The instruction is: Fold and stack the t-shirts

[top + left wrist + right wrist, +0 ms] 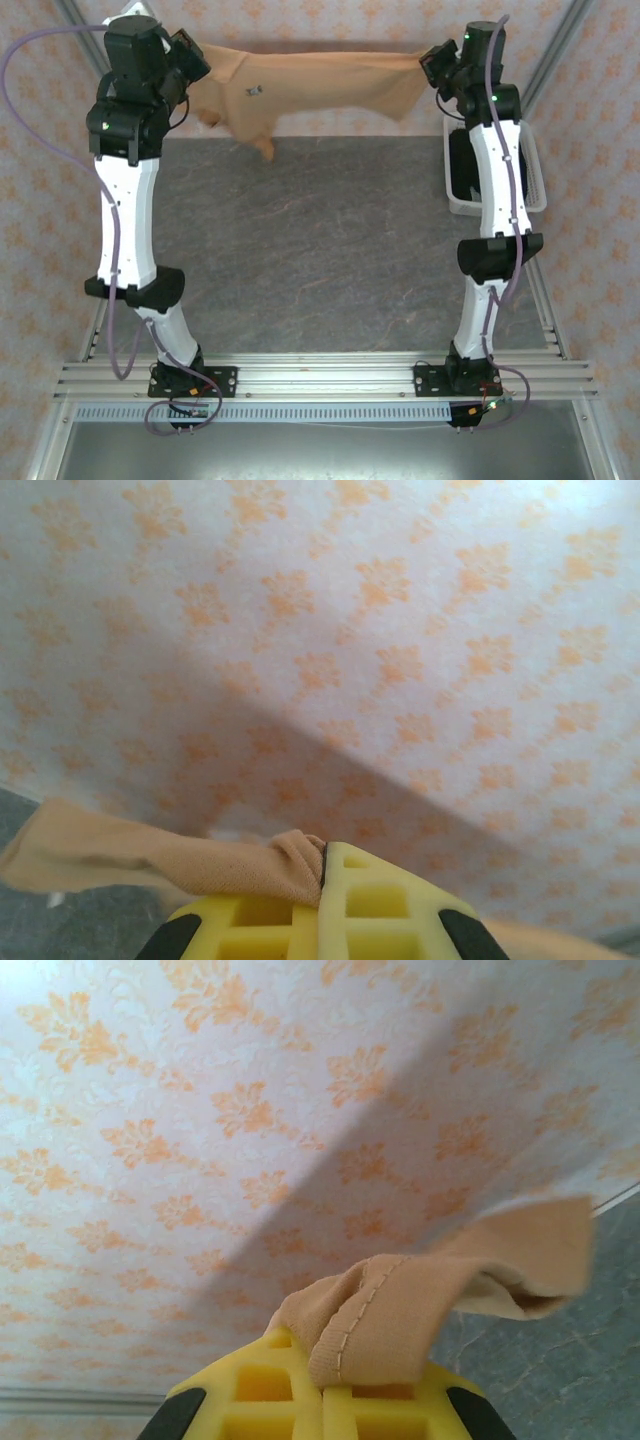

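An orange-tan t-shirt hangs stretched in the air across the far end of the table, its plain side up with a small white tag. My left gripper is shut on its left end, and my right gripper is shut on its right end. In the left wrist view the yellow jaws meet with a fold of the orange-tan cloth pinched at the left gripper. In the right wrist view a hemmed edge of the same cloth bunches over the shut right gripper. A black t-shirt lies in the basket.
A white slotted plastic basket stands at the table's right edge, partly behind my right arm. The grey mat spreads between the arms. Patterned wallpaper backs the far side. A metal rail frame runs along the near edge.
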### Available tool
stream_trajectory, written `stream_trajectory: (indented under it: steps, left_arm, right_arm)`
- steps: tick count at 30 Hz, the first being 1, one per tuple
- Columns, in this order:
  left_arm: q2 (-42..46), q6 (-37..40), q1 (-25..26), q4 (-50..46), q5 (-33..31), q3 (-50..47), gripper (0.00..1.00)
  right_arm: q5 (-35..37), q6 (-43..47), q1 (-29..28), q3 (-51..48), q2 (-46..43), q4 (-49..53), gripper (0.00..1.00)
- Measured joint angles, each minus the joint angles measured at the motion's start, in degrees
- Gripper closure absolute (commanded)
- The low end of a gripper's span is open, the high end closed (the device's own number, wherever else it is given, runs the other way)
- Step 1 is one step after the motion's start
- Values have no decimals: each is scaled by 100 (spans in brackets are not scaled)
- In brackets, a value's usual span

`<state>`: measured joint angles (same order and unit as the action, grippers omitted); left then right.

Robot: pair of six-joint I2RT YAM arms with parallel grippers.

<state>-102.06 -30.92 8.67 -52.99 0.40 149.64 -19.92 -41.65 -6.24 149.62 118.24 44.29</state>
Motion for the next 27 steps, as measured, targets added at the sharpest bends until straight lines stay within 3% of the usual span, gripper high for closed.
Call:
stream_trajectory:
  steps: [3,5,9,14,17,21,27]
  left_arm:
    - [859,44,302,114,-15,-1403,100]
    - [1449,-31,400,260,-31,-2684,100]
    - [2218,-380,632,520,-85,-5386,100]
    - [2465,-1309,1182,601,85,-8115,100]
    - [2527,-1853,1639,553,232,-9031,100]
    - [2658,-2524,2138,505,485,-9823,100]
    - [2848,-3265,2275,428,761,-10402,100]
  right_arm:
    - [131,107,28,-490,-199,146,100]
    - [223,151,26,-1340,-503,111,100]
    - [560,144,0,-4159,-1419,-201,100]
    - [872,50,-17,-7132,-2061,-363,100]
    - [999,13,-90,-8301,-2232,-328,100]
    - [1126,13,-343,-9075,-2406,-184,100]
    - [1349,-17,-643,-9606,-2988,116,100]
